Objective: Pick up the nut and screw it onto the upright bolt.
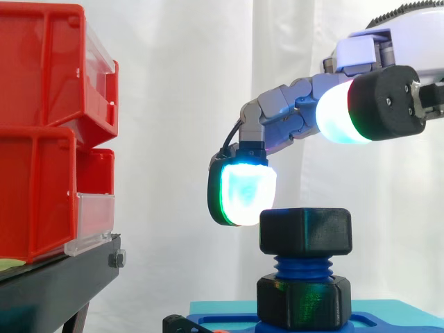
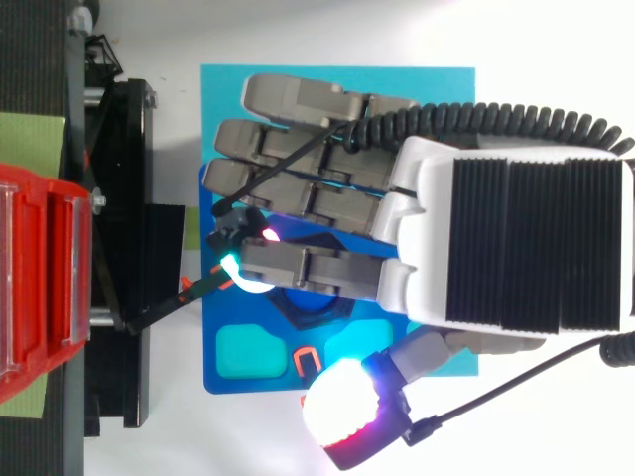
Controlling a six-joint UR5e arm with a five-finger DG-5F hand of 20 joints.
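Judged the pick-up done: found nut (image 1: 305, 231) sitting level on top of upright bolt (image 1: 302, 266), over blue base (image 2: 437, 89). Saw bare blue thread below it, running down to a black hex collar (image 1: 302, 300) at the bolt's foot. Cannot tell whether thread is caught or nut merely rests there. Judged most of the screwing-down left to do.

Found hand (image 2: 516, 243) above the nut, fingers released, grasping nothing. Noted 1 glowing fingertip (image 1: 244, 193) hanging just beside the nut's upper left corner, near enough to touch; contact not certain from side view. Noted thumb pad (image 1: 340, 111) well above and right of the nut, clear of it. Expect need to bring both pads onto opposite flats before any turn.
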